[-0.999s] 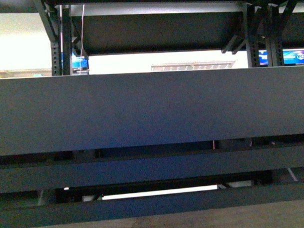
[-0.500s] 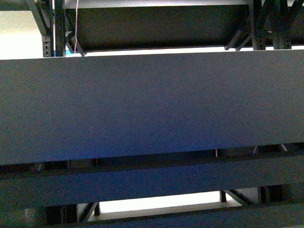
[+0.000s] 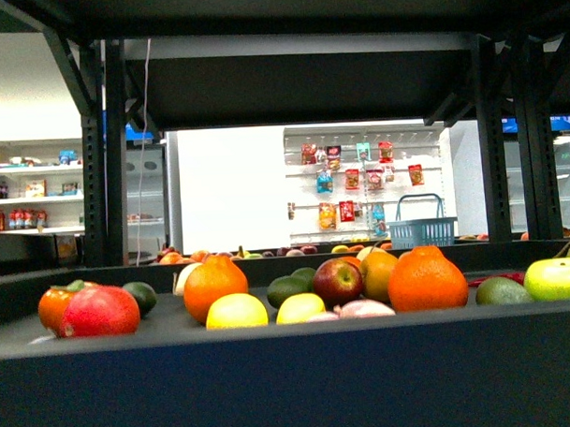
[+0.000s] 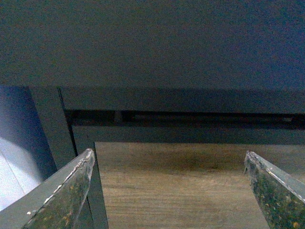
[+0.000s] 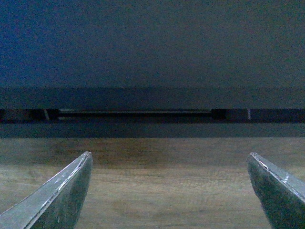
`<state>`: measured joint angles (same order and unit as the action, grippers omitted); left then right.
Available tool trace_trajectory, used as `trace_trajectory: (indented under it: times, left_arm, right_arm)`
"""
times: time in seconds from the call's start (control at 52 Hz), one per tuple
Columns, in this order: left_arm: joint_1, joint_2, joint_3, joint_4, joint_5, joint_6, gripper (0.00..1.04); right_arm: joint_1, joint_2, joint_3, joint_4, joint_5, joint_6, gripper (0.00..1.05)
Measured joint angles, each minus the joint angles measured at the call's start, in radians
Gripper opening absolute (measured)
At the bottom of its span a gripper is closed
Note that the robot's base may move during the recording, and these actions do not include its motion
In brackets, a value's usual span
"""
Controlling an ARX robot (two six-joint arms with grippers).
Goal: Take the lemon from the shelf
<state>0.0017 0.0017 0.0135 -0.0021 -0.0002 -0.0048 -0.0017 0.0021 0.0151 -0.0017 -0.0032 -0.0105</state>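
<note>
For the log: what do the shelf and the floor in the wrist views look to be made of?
Shelf: probably painted metal, matte dark grey-black, judging by its flat raised rim and perforated uprights. Floor: wood or wood-look laminate, matte brown. Grain lines run across it, but the views cannot show whether it is real wood.

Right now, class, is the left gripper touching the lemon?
Apart. Left wrist view: the left gripper is open, facing wooden floor, no fruit near; front view: the lemon lies on the shelf, untouched.

On the shelf tray, the lemon, probably, lies before an orange.
</note>
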Motion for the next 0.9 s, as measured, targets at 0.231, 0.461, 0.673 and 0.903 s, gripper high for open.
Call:
trace_trajectory:
  times: [0.231,0.461,0.673,0.903]
  left_arm:
    - [0.0,0.0,0.0,0.0,0.0,0.001,0.97]
    - [0.0,0.0,0.0,0.0,0.0,0.0,0.97]
    - [0.0,0.0,0.0,0.0,0.0,0.001,0.97]
    - [0.0,0.0,0.0,0.0,0.0,0.001,0.97]
  right_arm:
    - [0.0,0.0,0.0,0.0,0.0,0.002,0.97]
    - [0.0,0.0,0.0,0.0,0.0,0.003,0.97]
    - [0.0,0.0,0.0,0.0,0.0,0.003,0.97]
    - [0.0,0.0,0.0,0.0,0.001,0.005,0.97]
